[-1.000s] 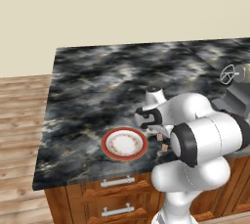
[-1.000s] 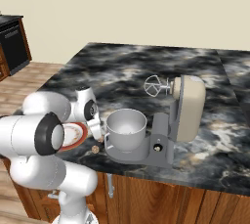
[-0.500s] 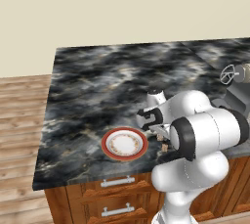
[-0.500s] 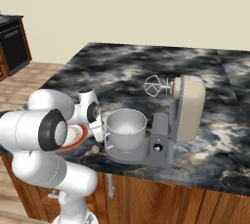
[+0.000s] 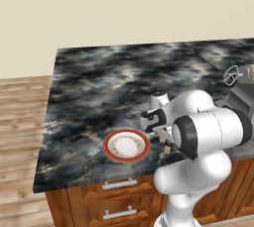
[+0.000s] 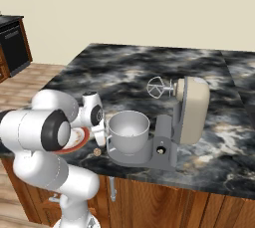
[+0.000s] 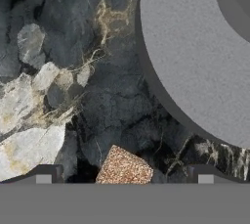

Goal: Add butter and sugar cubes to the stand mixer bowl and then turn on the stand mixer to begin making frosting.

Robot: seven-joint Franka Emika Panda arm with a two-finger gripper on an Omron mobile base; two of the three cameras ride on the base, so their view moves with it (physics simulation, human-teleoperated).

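One tan speckled sugar cube [image 7: 124,168] lies on the dark marble counter, right between my open gripper's [image 7: 124,178] fingertips [image 7: 44,175] and untouched by them. The same sugar cube [image 5: 167,148] [image 6: 97,151] sits near the counter's front edge, under my gripper [image 5: 161,136] [image 6: 99,137]. The silver stand mixer bowl [image 6: 128,130] stands on the stand mixer's round grey base [image 7: 195,61], just right of the cube. The stand mixer [image 6: 191,107] has its beige head tilted back and its whisk [image 6: 156,86] raised. The butter is out of view.
A red-rimmed white plate [image 5: 126,145] lies left of the gripper, partly behind my arm in the right base view [image 6: 77,140]. The counter's front edge [image 5: 99,184] is close below the cube, with wooden drawers under it. Open marble stretches behind.
The hand has sunk slightly toward the counter beside the plate while the elbow shifted a little. The jaws stayed open.
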